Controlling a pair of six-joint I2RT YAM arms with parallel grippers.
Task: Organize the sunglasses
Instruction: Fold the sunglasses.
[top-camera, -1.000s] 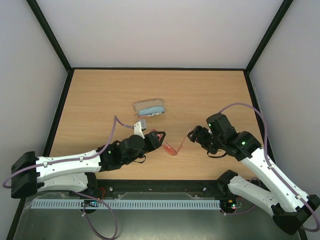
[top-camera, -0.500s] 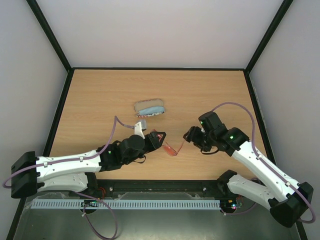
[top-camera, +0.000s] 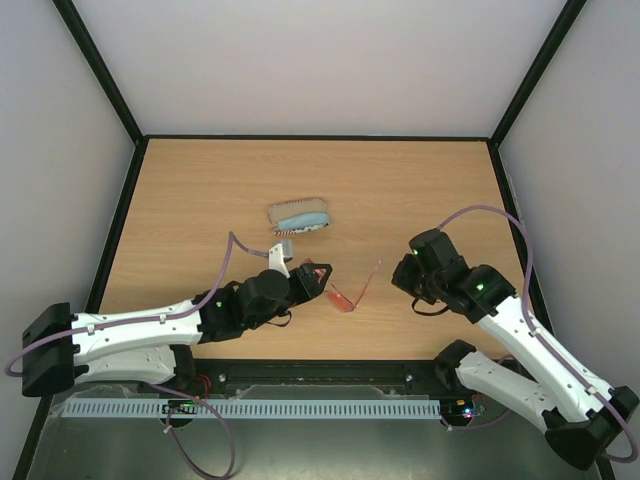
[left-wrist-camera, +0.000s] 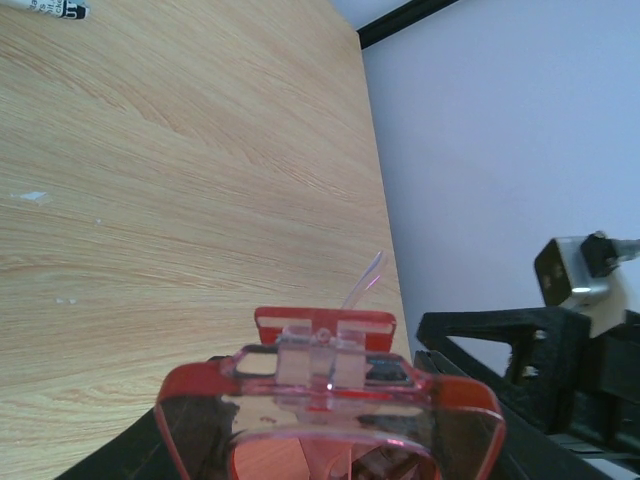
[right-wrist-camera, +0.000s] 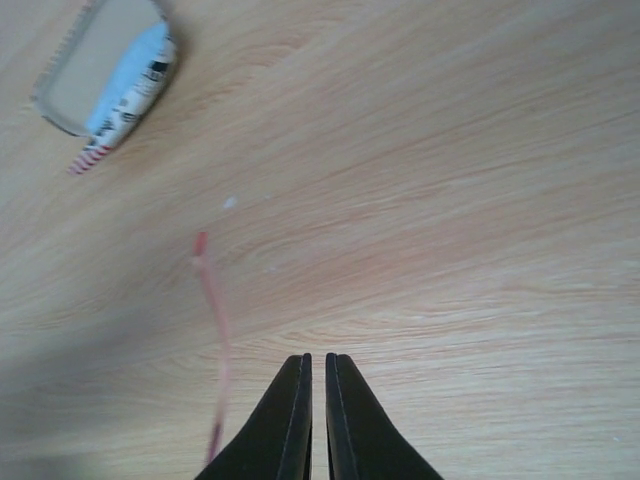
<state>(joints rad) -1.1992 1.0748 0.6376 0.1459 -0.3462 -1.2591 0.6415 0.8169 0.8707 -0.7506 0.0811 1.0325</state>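
Note:
The sunglasses (top-camera: 345, 297), thin red-orange with red-tinted lenses, hang just above the table at centre front, and my left gripper (top-camera: 319, 275) is shut on their left end. In the left wrist view the sunglasses (left-wrist-camera: 330, 400) fill the bottom and hide the fingers. One slim temple arm (top-camera: 372, 275) sticks out to the right. My right gripper (top-camera: 398, 278) is a little right of that temple arm's tip. In the right wrist view its fingers (right-wrist-camera: 316, 358) are shut with nothing between them, and the temple arm (right-wrist-camera: 218, 330) lies free to their left.
A flag-patterned oblong case (top-camera: 299, 215) lies open behind the sunglasses with a light-blue cloth (top-camera: 300, 221) in it; the case (right-wrist-camera: 110, 85) also shows at the upper left of the right wrist view. Black rails edge the table.
My right gripper went from open to shut and has drawn back to the right, away from the temple arm's tip. The left arm and the sunglasses stay where they were.

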